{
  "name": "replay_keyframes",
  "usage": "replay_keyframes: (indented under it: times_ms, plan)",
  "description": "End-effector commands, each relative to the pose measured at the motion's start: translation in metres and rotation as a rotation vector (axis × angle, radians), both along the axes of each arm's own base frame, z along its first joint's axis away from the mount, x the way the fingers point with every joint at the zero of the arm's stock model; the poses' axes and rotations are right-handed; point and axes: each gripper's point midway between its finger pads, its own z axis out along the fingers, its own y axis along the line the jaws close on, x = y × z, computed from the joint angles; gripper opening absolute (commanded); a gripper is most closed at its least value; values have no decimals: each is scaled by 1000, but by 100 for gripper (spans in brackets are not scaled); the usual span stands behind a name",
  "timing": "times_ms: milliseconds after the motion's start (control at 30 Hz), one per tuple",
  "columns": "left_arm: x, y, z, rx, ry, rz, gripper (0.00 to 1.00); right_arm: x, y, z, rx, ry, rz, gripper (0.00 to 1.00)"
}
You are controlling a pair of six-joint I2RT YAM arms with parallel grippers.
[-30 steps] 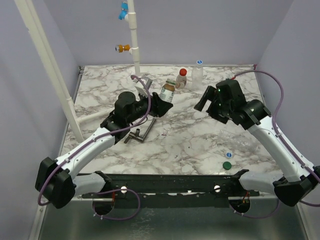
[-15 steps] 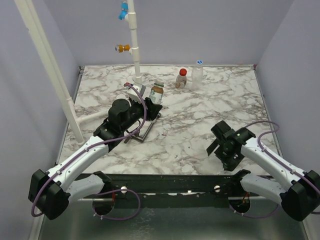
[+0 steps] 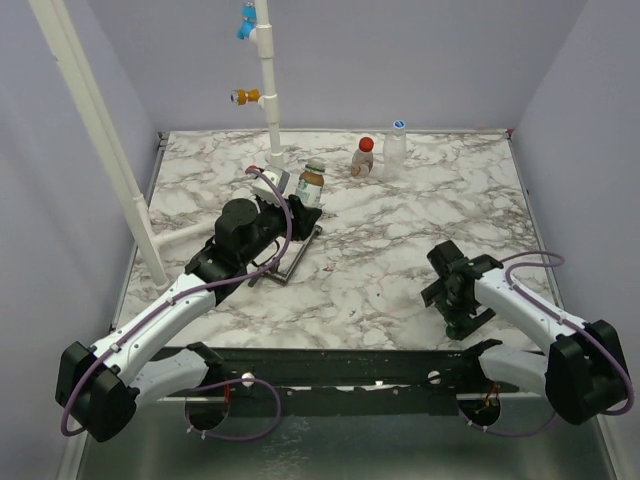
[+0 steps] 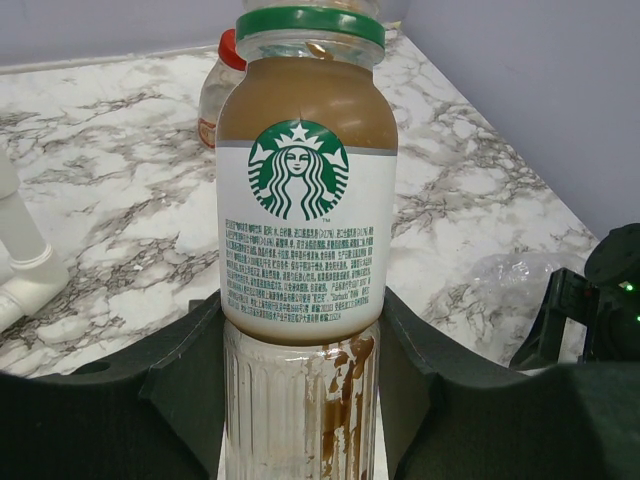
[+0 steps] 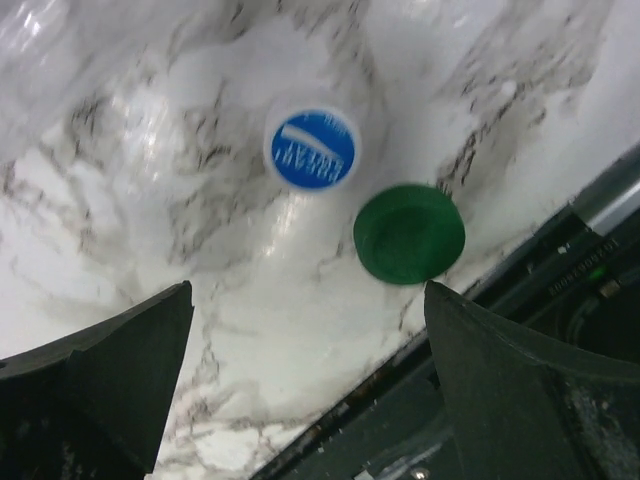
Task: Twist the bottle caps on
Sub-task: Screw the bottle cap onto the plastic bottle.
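Marbled counter carries everything. Toward its far-left corner the left gripper has its jaws clamped on the lower body of a coffee bottle, holding it upright, apparently so the neck is steady for capping. A red-capped bottle and a clear bottle stand at the far edge. By the near-right corner the right gripper hangs with jaws spread wide above the green cap and a white-and-blue cap, lying just apart, probably to pick one.
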Motion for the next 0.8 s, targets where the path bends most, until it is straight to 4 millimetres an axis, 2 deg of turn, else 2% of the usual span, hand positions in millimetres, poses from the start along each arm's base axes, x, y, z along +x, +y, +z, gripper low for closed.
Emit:
replay_keyframes:
  times_ms: [0, 300, 533, 767]
  plan:
    - [0, 7, 8, 4, -32, 28, 22, 13, -6, -21, 48, -32, -11, 100]
    - [0, 7, 11, 5, -37, 30, 22, 33, -23, -23, 50, -92, -7, 100]
    - [0, 8, 10, 5, -34, 30, 22, 76, -23, -18, 90, -239, 115, 100]
    - [1, 7, 8, 7, -28, 31, 22, 118, -5, -17, 156, -307, 257, 100]
